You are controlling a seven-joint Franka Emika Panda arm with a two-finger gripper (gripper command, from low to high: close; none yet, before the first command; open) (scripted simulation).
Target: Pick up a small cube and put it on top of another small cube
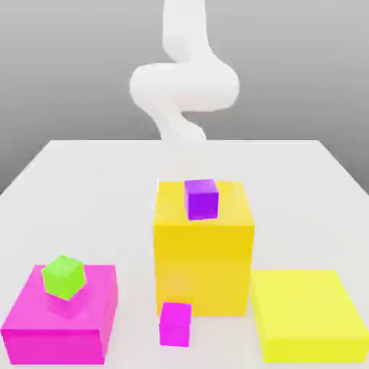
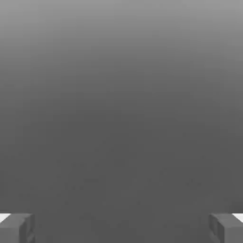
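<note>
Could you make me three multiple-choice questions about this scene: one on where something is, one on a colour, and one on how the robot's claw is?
1. Where is the purple cube?
A) On the yellow slab
B) On the tall golden block
C) On the pink block

2. What colour is the small cube on the pink block?
A) Green
B) White
C) Blue

3. How is the claw?
A) Shut tight
B) Gripping a cube
C) Open and empty

Answers:
1: B, the purple cube rests on top of the tall golden block.
2: A, the cube on the pink block is bright green.
3: C, the claw has its two fingers wide apart with nothing between them.
</note>
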